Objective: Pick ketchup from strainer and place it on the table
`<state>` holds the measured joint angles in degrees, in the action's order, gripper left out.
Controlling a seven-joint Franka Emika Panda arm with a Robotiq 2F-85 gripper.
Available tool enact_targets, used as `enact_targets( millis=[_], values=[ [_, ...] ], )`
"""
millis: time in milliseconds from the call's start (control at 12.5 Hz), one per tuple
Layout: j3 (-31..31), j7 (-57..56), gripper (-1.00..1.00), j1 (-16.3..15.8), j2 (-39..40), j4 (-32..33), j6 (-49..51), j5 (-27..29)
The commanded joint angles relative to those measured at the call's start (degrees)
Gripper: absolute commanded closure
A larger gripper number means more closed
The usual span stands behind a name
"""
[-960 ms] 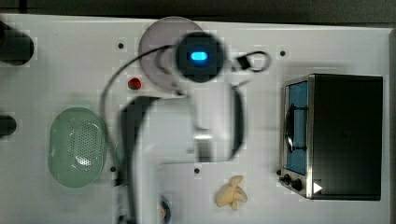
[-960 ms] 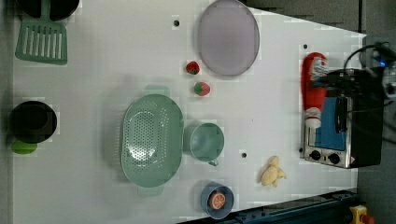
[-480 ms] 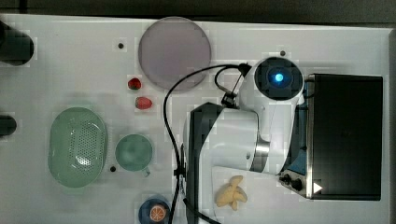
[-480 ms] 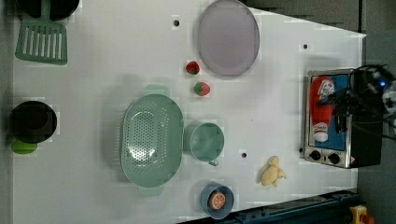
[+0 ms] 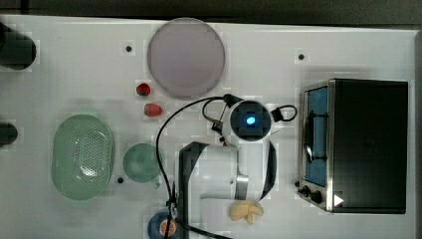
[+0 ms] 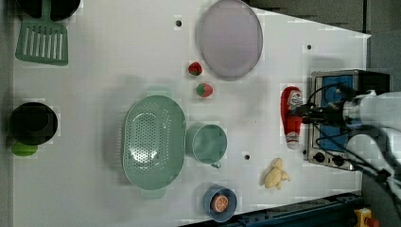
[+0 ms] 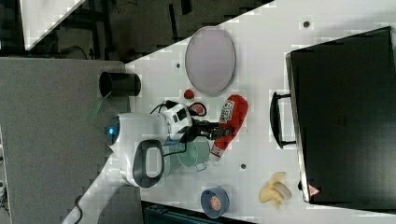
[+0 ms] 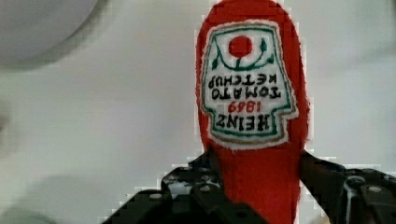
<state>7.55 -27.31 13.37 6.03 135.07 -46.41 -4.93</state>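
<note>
While clamped from both sides around the lower body of the small red squeeze bottle of ketchup (image 7: 232, 114), holding firm with the black two-fingered tool (image 7: 219, 130), closed on the bottle rather than shut tight. Carrying it lying lengthwise, white cap (image 6: 293, 140) pointing to the left view's bottom, label face up. Hanging over bare table, well clear of the pale green oval perforated plastic strainer (image 6: 153, 142), which sits with nothing in it. Cannot tell whether touching the white flat table (image 6: 94, 94) yet or hovering just above.

Now for the set-down, judged from here: lower gently until the bottle's side meets the surface, then and only then spread the fingers (image 8: 327, 179). Keep it level, so neither end strikes first and rolls. Mind the silver toaster oven with the blue-lit door (image 6: 331, 123) just beside the bottle, on the left view's right; stay on the open patch between that and the round green cup (image 6: 208, 142). Lift straight up afterwards, without dragging the bottle along.

Looking closer through the wrist view: bright red, rounded at the shoulders, looks soft, almost cloth-like, with a white stitched-looking label (image 8: 247, 88) edged in green, a red tomato emblem and the words "Heinz tomato ketchup". Likely to give a little under the squeeze, so no need for more pressure.
</note>
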Motion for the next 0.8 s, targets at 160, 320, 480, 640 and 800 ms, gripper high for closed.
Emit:
enact_targets(
  millis=[160, 320, 480, 640, 800],
  values=[
    [-0.08, -1.71, -0.19, -0.69, 5.60, 0.78, -7.20, 0.32],
    [0.16, -1.71, -0.61, -0.68, 7.14, 0.74, -9.55, 0.32],
    [0.31, -1.47, -1.00, -0.69, 6.27, 0.10, -9.34, 0.32],
    [0.52, 0.20, -1.00, -0.70, 3.43, -2.28, -6.67, 0.32],
    [1.11, 5.87, -1.00, -0.72, 0.21, -7.04, 0.53, 0.32]
  ],
)
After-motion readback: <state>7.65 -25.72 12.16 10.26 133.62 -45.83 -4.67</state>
